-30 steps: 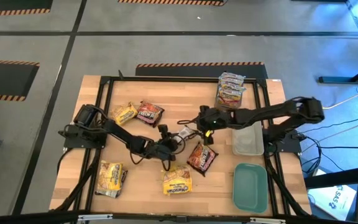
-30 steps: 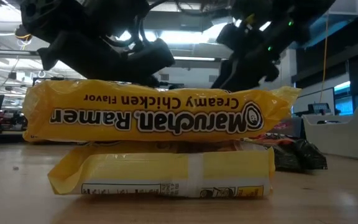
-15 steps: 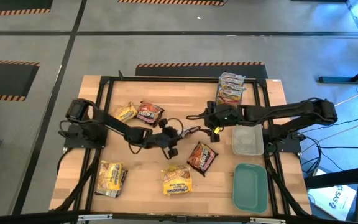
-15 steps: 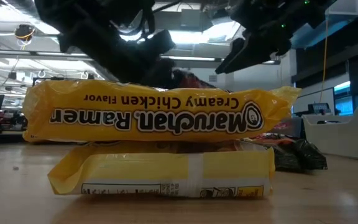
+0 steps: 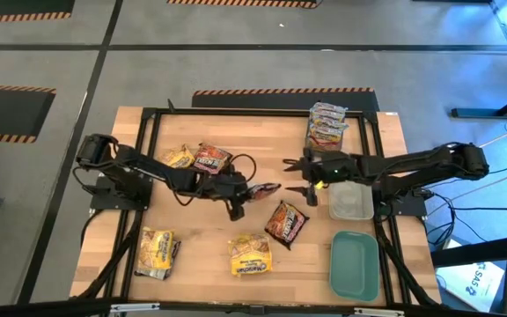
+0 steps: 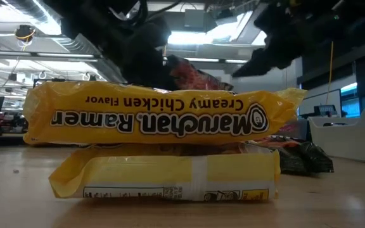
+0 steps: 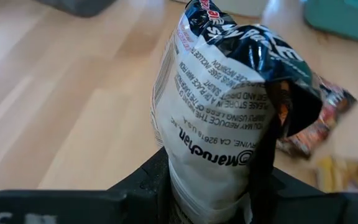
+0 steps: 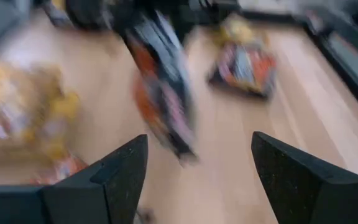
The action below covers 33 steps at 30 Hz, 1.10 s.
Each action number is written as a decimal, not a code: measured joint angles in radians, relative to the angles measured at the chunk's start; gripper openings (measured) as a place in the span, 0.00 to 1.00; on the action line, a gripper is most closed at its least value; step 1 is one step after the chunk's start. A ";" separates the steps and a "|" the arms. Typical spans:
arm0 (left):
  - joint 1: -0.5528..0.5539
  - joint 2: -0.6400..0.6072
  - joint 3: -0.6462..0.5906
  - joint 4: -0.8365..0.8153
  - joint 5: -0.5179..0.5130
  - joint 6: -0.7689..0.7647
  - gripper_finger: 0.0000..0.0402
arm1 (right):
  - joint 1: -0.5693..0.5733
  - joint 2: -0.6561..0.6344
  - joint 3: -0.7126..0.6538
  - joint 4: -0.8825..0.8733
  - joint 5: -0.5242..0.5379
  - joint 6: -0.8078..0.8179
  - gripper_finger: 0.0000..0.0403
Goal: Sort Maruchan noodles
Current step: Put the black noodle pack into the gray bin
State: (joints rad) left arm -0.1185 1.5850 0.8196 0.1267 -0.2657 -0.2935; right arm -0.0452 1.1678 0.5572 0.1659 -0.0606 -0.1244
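Two arms meet near the middle of the high view: the left gripper (image 5: 246, 191) is clamped on a dark brown-red packet (image 5: 263, 188) lifted above the table (image 5: 218, 132), while the right gripper (image 5: 295, 176), just right of it, has its fingers spread wide around nothing. Around them lie a yellow packet (image 5: 176, 158) and a dark packet (image 5: 209, 158) at upper left of the tabletop, a stack of silvery-pink packets (image 5: 326, 125) at upper right, another dark packet (image 5: 285, 222) below centre, and two yellow packets at lower left (image 5: 156, 252) and lower centre (image 5: 250, 256); a clear tray (image 5: 351, 199) and a teal bin (image 5: 354, 264) sit at the right. In the low view a yellow Creamy Chicken packet (image 6: 157, 117) fills the frame atop a second yellow one (image 6: 170, 177), with the held packet (image 6: 192, 75) showing above them at centre. The left wrist view shows the held packet (image 7: 219, 118) upright between the fingers (image 7: 138, 186), white back panel facing the camera. The right wrist view, blurred, shows the parted fingers (image 8: 120, 171) at the bottom with the held packet (image 8: 163, 87) hanging beyond them at upper centre.
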 joint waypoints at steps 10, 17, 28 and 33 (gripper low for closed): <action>0.012 -0.101 0.004 0.048 -0.004 0.063 0.30 | -0.003 -0.014 -0.090 0.195 -0.032 0.047 0.67; 0.007 -0.289 -0.048 0.158 -0.103 0.203 0.30 | -0.001 -0.003 -0.185 0.552 -0.021 0.062 0.67; 0.067 -0.305 -0.257 0.825 0.056 0.297 0.30 | -0.001 0.116 -0.159 0.678 0.069 0.032 0.67; 0.069 -0.306 -0.260 0.864 0.085 0.306 0.30 | -0.001 0.196 -0.125 0.819 0.078 0.037 0.67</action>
State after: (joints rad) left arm -0.0496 1.2786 0.5597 0.9908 -0.1807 0.0123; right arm -0.0463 1.3641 0.4320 0.9852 0.0178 -0.0869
